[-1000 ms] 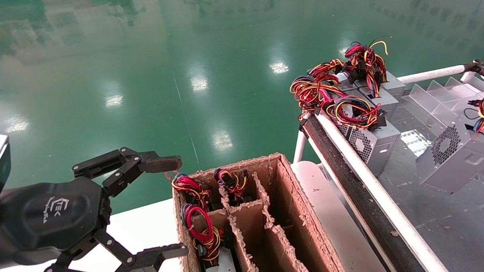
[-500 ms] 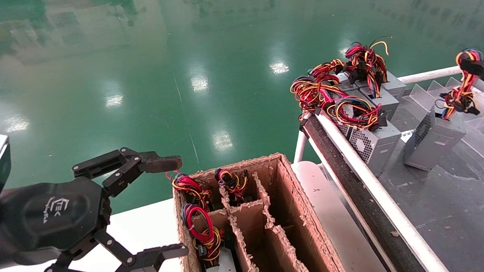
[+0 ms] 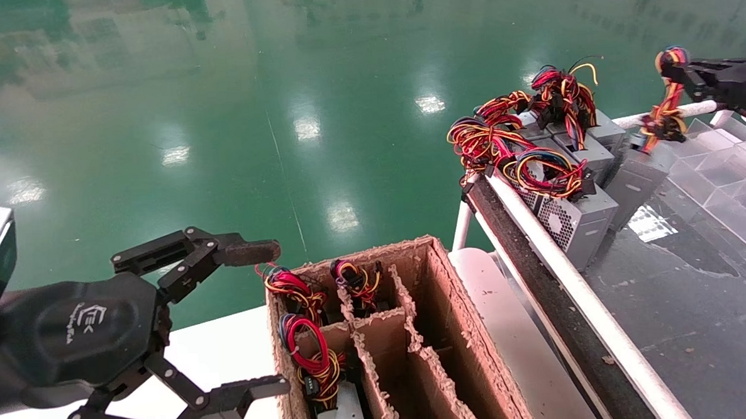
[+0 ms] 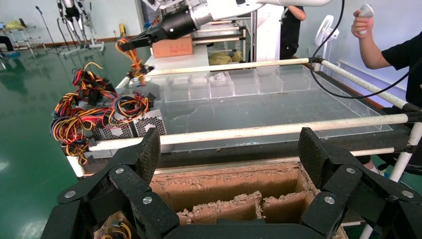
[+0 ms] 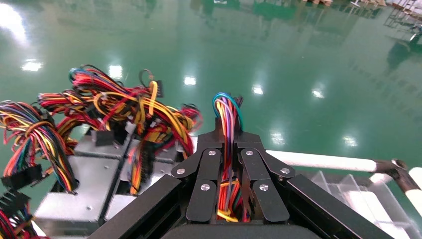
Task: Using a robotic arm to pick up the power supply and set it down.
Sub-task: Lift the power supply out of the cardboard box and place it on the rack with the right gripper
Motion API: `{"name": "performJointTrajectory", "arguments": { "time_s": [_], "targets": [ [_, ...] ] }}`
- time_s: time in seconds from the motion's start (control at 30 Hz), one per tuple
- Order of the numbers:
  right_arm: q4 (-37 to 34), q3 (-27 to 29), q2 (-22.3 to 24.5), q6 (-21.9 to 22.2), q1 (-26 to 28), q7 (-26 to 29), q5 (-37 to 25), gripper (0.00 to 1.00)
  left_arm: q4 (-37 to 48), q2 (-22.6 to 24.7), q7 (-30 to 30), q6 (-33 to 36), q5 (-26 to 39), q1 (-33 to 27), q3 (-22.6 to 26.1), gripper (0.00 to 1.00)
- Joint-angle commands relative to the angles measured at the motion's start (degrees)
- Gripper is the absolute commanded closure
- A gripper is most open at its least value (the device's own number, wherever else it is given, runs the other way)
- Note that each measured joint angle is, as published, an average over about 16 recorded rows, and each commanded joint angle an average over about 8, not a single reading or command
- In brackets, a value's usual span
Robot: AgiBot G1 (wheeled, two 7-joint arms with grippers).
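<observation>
Pinching wire loop (image 5: 228,117), right gripper (image 5: 229,149) carries power supply (image 3: 637,176); left gripper (image 3: 252,318) splayed, idle.

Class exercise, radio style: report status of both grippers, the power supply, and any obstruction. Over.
Right gripper shut on wire bundle, power supply hanging tilted beside the parked units. Left gripper open, idle beside cardboard box. Nothing obstructing.

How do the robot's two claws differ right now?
The left gripper is open and empty beside the cardboard box; the right gripper is shut on a wire bundle, with the power supply hanging tilted below. Both are black linkage claws.
</observation>
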Motion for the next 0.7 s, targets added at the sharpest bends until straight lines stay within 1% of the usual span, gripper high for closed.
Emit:
{"name": "performJointTrajectory", "arguments": {
  "time_s": [0.03,0.43,0.7],
  "targets": [
    [-0.4,-0.2,-1.1,1.0,0.4,-0.1,-0.2,1.00,0.0,0.0,0.0,0.0,0.0,0.0,0.0,0.00],
    [-1.4,-0.7,-5.6,4.5,1.0,-0.7,-1.0,1.00,0.0,0.0,0.0,0.0,0.0,0.0,0.0,0.00],
    [-1.3,-1.0,-7.2,6.6,1.0,-2.2,-1.4,1.00,0.0,0.0,0.0,0.0,0.0,0.0,0.0,0.00]
  ]
}}
